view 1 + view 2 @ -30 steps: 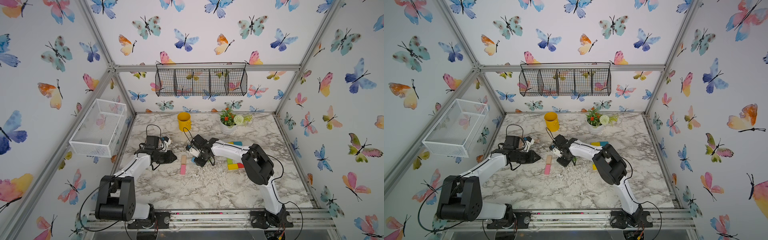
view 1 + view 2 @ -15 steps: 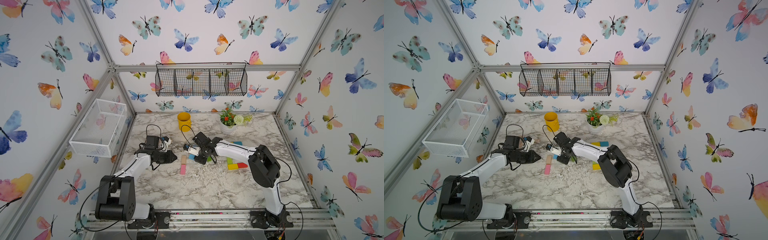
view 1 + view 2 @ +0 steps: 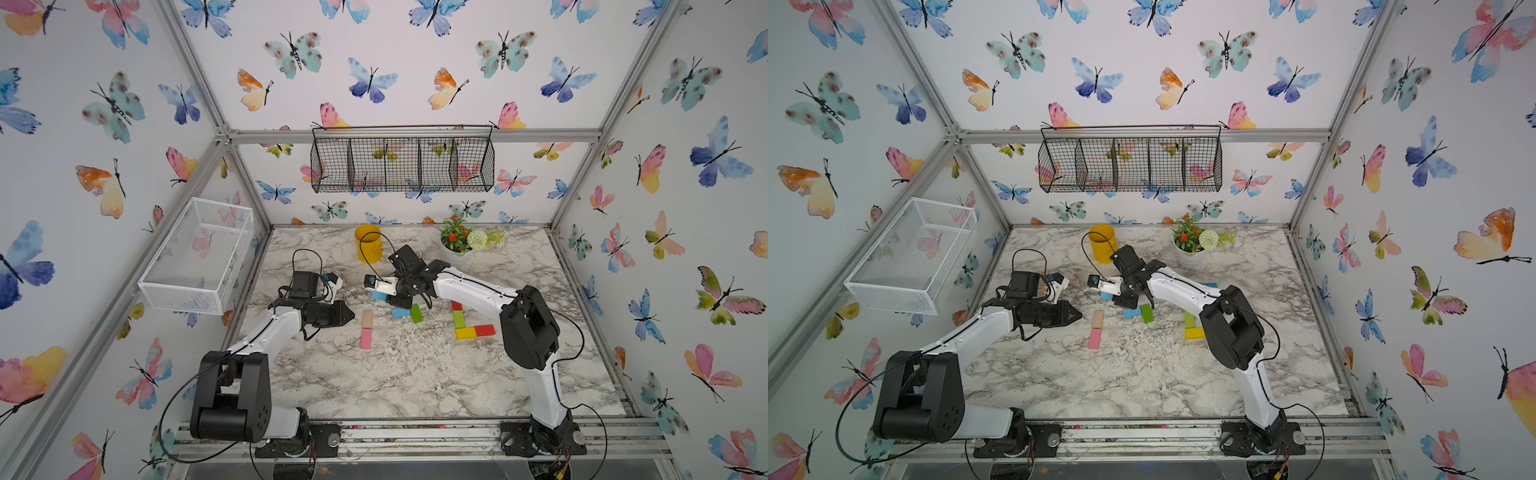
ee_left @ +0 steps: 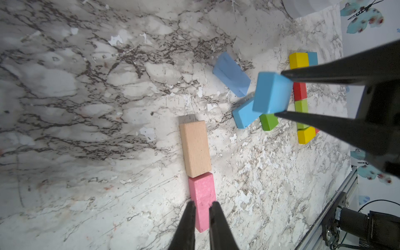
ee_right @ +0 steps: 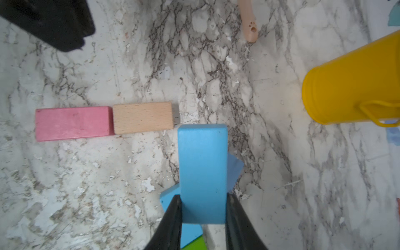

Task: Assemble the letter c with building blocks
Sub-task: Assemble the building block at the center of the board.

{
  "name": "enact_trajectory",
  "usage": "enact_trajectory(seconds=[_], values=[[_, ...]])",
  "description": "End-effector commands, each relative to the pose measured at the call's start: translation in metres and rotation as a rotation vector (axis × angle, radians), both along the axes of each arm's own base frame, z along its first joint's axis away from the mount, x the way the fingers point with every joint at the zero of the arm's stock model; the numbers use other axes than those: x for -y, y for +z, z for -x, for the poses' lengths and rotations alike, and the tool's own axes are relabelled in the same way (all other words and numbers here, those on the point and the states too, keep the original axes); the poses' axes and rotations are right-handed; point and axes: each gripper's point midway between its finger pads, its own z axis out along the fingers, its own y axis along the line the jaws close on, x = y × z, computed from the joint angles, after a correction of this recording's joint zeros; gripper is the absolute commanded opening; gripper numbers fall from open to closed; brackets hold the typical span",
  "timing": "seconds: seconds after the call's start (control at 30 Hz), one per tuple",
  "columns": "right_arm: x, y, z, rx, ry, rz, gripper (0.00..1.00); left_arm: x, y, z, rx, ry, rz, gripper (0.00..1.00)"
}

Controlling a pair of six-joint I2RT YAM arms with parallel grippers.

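Light-blue wood is the part in hand: one blue block (image 5: 203, 173) is clamped across its width between the jaws of the right gripper (image 5: 203, 195). It is raised clear of the tabletop (image 5: 65, 184), with its free end just beside the end of the tan block (image 5: 142, 118). The tan block lies end to end with the pink block (image 5: 73, 123), touching it in one straight line. The held block appears intended to turn the corner of the letter at the tan end.

Hazards from this position:

- The grip sits at one end of the block, so most of its length overhangs. If the free end touches down first, the block will likely pivot in the jaws and land askew.
- A descent too close to the tan block would push it and break its line with the pink block.
- Beneath and beside the jaws lie a second light-blue block (image 4: 245, 114), a darker blue block (image 4: 231, 74) and a green block (image 4: 268, 122). The jaws could strike and scatter them when lowering.
- The left gripper (image 4: 202, 205) hovers near the pink block with its jaws slightly open and empty. The two arms are close together, so a sideways correction risks a collision.
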Motion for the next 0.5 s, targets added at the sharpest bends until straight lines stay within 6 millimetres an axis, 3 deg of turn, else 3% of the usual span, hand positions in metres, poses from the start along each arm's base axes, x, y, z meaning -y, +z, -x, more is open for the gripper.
enact_trajectory(seconds=[0.0,0.47], values=[[-0.005,-0.008,-0.009,-0.007,0.056,0.010,0.10,-0.002,0.005,-0.001,0.020,0.011,-0.017,0.16],[-0.025,-0.029,-0.011,-0.095,0.079,-0.012,0.09,-0.010,0.007,-0.002,0.032,0.032,-0.051,0.16]])
